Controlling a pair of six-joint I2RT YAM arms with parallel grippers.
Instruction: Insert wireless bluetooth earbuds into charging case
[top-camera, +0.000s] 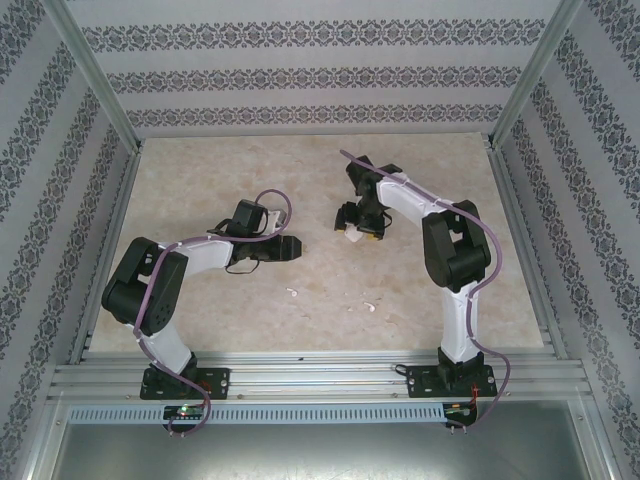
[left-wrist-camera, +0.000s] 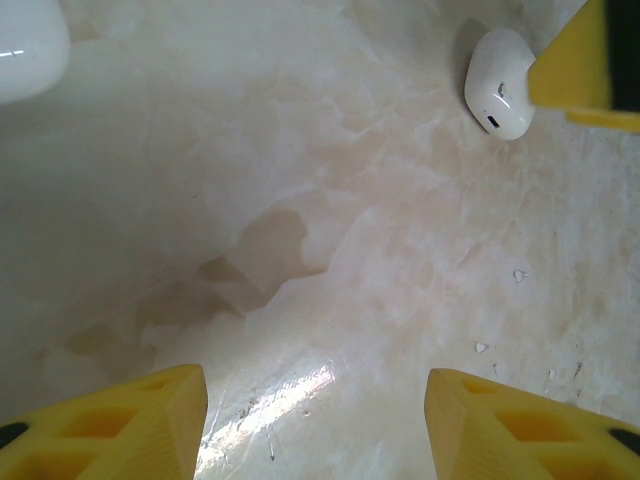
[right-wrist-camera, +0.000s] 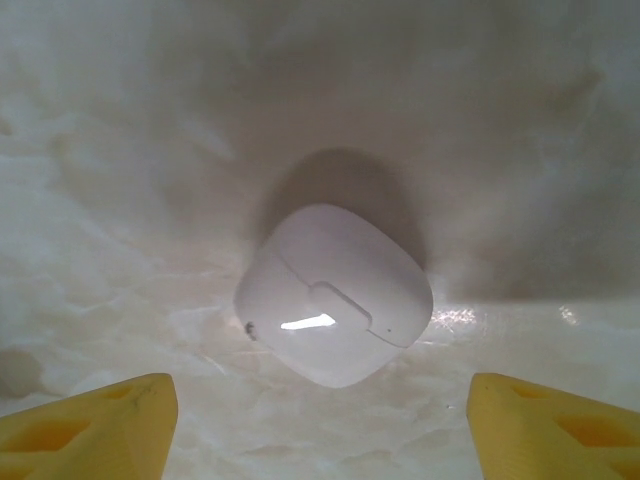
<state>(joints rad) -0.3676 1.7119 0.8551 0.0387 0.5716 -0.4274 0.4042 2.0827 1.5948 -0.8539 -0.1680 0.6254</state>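
Beige marble-look worktop (top-camera: 200, 170), boxed in by patterned wall panels (top-camera: 300, 70) on a bare metal frame (top-camera: 95, 90).

Right tool (right-wrist-camera: 315, 390) first: its yellow fingers (right-wrist-camera: 90, 425) sit way apart and aren't gripping anything. Straight ahead of the gap, the white case (right-wrist-camera: 335, 295) lies flat on the worktop. It looks closed, with a seam line across the top, and from the right wrist camera it's clear of both fingers. From the top camera the right tool (top-camera: 356, 230) hangs mid-worktop, pointing almost straight down.

Left tool (left-wrist-camera: 315, 385) is the same deal: fingers (left-wrist-camera: 110, 425) spread wide with just bare worktop between them. Further out, upper right in the left wrist view, there's the case (left-wrist-camera: 498, 85) again with a small dark slot on its side. One yellow finger of the right tool (left-wrist-camera: 570, 65) overlaps its edge, and whether it's actually touching is hard to call. A white blob (left-wrist-camera: 25, 45) is cut off in the top left corner, so no idea what that is.

From above, the left tool (top-camera: 288, 247) is just beside the right one. The earbuds (top-camera: 292, 293) are loose on the worktop, nearer the arm bases than either tool. One is just below the left tool, and the second earbud (top-camera: 368, 305) is off to the right. Both are well apart from the case and too small to read how they're lying.
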